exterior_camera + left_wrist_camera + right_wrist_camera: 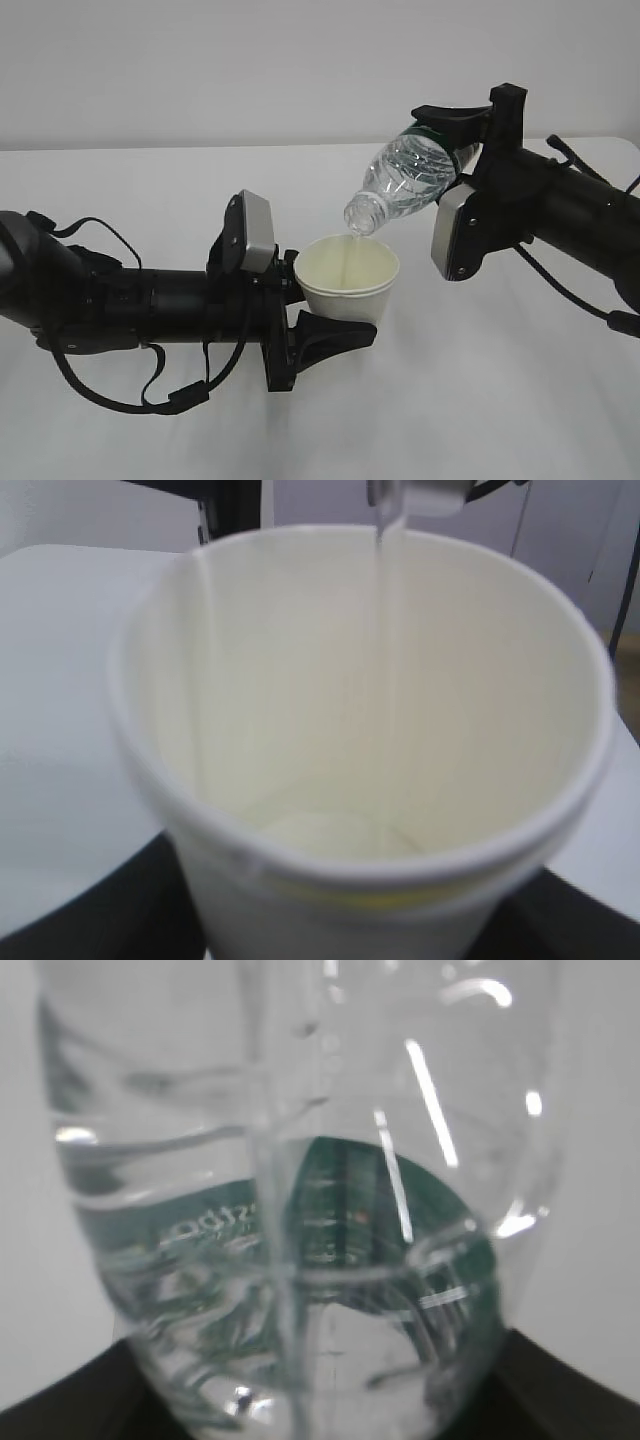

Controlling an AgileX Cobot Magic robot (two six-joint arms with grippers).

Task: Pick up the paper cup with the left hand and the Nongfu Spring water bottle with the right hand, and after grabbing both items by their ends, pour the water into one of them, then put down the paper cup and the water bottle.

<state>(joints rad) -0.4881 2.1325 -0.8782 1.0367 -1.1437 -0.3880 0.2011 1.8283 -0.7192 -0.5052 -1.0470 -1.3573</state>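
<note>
Pouring stage: the left hand has its jaws closed round the lower wall of the paper cup, while the right hand clamps the base end of the tilted water bottle, whose neck hangs just above the cup's rim as a thin stream of water falls in. The cup is light, thin-walled and easily crushed, growing heavier as it fills; the ribbed bottle is springy and likely slippery, so both want a firm, gentle hold low down. Beneath both grippers lies a bare white table against a plain pale wall.

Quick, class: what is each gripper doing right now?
Left gripper: jaws closed on the paper cup, held upright.
Right gripper: jaws closed on the water bottle, tilted mouth-down over the cup.
</note>
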